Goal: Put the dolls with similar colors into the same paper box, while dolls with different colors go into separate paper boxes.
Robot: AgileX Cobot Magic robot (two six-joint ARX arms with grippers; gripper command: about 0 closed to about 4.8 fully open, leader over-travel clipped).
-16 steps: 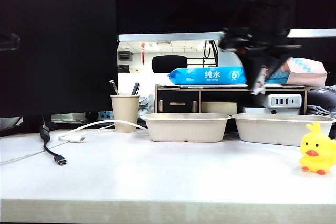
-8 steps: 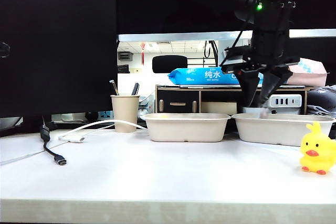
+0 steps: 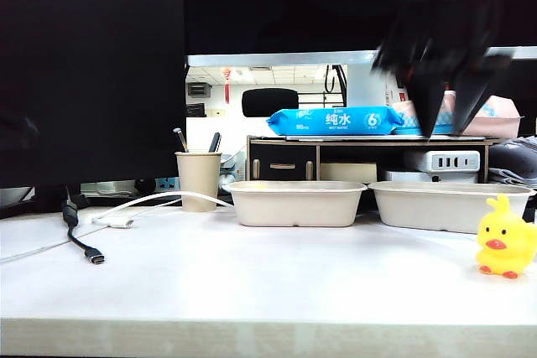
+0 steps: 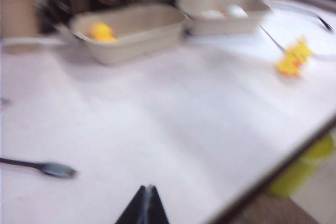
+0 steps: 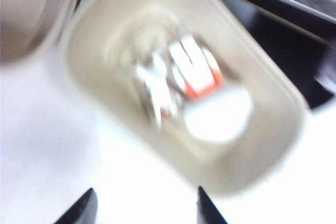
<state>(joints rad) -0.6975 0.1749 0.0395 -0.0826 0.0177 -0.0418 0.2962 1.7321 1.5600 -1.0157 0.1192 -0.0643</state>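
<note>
Two beige paper boxes stand side by side, the left box [image 3: 294,204] and the right box [image 3: 451,206]. My right gripper [image 3: 449,119] hangs blurred above the right box, open and empty [image 5: 146,196]. Below it in that box [image 5: 273,145] lie the white round-headed doll with an orange collar [image 5: 215,113] and a small white doll [image 5: 155,90]. One yellow duck [image 3: 506,246] stands on the table at the right [image 4: 294,59]. Another yellow duck [image 4: 102,31] sits in the other box [image 4: 136,38]. My left gripper [image 4: 148,191] is shut, empty, low over the near table.
A tan paper cup [image 3: 199,180] with pens stands left of the boxes. Black and white cables [image 3: 88,245] lie at the left, a plug [image 4: 52,169] near my left gripper. Behind the boxes is a low shelf with a blue wipes pack [image 3: 331,121].
My right gripper went down to the right box with a white doll, opened, let it go and has risen clear of the box.
</note>
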